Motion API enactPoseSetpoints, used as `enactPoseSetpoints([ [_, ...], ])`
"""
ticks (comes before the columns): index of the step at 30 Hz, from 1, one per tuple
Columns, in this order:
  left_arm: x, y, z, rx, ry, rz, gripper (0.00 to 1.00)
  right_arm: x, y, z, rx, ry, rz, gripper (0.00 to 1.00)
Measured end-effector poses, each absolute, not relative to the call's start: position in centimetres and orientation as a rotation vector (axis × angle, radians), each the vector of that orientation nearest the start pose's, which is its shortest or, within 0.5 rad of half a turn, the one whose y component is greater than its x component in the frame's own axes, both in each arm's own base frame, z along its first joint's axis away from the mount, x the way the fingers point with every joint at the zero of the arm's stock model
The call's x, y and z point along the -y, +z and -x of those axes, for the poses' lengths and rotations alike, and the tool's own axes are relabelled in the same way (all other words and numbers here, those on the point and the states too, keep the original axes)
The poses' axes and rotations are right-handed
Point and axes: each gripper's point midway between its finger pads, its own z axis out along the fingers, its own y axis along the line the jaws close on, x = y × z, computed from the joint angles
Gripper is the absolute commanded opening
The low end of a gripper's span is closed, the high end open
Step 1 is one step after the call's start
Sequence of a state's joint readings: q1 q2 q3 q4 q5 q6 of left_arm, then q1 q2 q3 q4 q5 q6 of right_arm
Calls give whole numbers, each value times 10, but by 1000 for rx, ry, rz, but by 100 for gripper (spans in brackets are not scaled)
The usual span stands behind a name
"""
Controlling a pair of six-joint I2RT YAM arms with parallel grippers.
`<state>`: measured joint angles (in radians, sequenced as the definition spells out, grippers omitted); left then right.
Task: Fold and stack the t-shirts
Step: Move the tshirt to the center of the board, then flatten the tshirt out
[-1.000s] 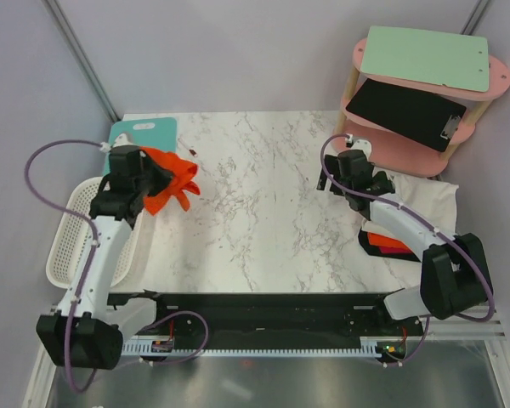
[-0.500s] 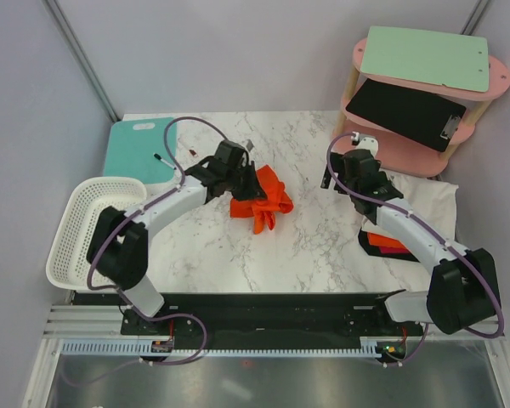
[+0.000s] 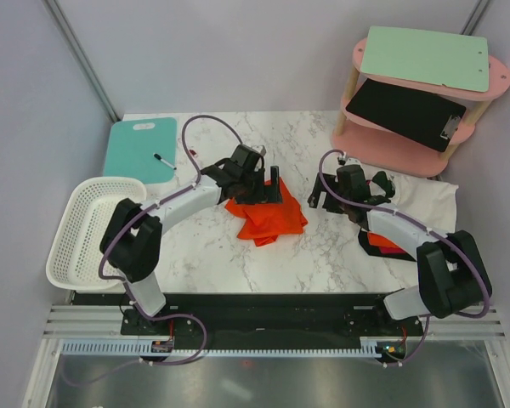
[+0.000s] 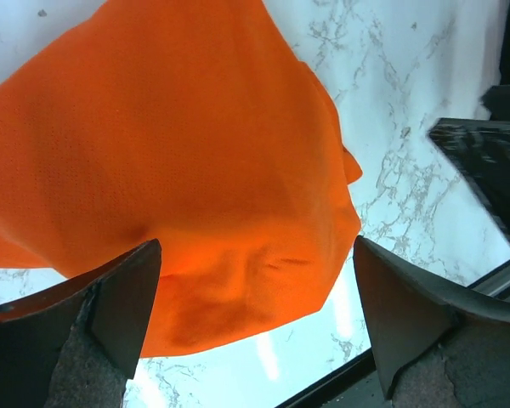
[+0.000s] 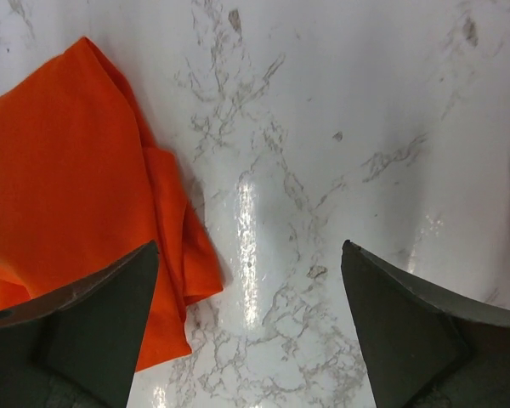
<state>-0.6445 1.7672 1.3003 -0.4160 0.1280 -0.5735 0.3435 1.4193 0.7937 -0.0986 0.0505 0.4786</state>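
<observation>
Nearest, on the right, a folded shirt (image 3: 384, 245) is lying on a black one (image 3: 435, 201), half hidden by the right arm, just as it was a second ago. At the middle of the table (image 3: 229, 259), the loose shirt (image 3: 272, 221) is no longer hanging bunched from the left end effector (image 3: 263, 189). It is now resting on the marble as a crumpled, bright orange-red heap, spreading wider than before. The left end effector is hovering over the heap's far edge, with its jaws now standing wide apart and gripping nothing. The right end effector (image 5: 248, 251), just right of the shirt, is gaping over bare marble, having swung toward the cloth.
</observation>
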Motion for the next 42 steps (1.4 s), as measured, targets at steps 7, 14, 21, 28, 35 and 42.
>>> enactPoseSetpoints([
  [7,322,127,-317,-2487,-652,-261,100,-161,67,-339,-2388,542,-209,82],
  [14,310,118,-319,-2499,-549,-236,100,-185,59,-315,-2462,759,-254,76],
  [21,293,110,-321,-2516,-432,-205,100,-197,42,-279,-2564,891,-313,66],
  [28,285,109,-325,-2510,-377,-187,100,-208,40,-263,-2550,977,-333,46],
  [35,275,99,-322,-2525,-319,-177,99,-223,54,-278,-2432,1026,-316,17],
  [42,261,87,-316,-2555,-239,-172,98,-232,67,-289,-2351,1054,-283,0],
])
